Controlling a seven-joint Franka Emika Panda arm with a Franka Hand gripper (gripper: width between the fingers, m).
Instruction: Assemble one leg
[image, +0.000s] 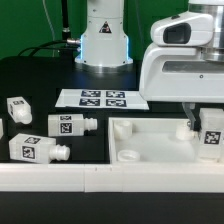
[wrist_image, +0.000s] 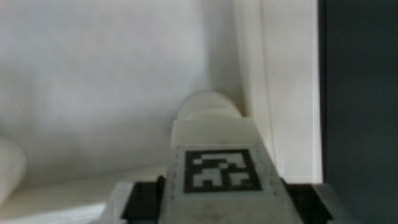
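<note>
My gripper (image: 208, 126) is shut on a leg (image: 211, 136), a small white block with a black-and-white tag, and holds it upright over the corner of the large flat white panel (image: 160, 140) at the exterior view's right. In the wrist view the leg (wrist_image: 219, 150) sits between my dark fingers (wrist_image: 150, 196) of the gripper (wrist_image: 219, 198), its far end pointing at the white panel (wrist_image: 89, 90) near its edge. Whether its peg touches a socket is hidden.
Four loose legs lie on the black table at the exterior view's left: three in full view and one cut off at the edge. The marker board (image: 102, 99) lies behind them. A round socket (image: 128, 155) shows in the panel. A white rail (image: 100, 182) runs along the front.
</note>
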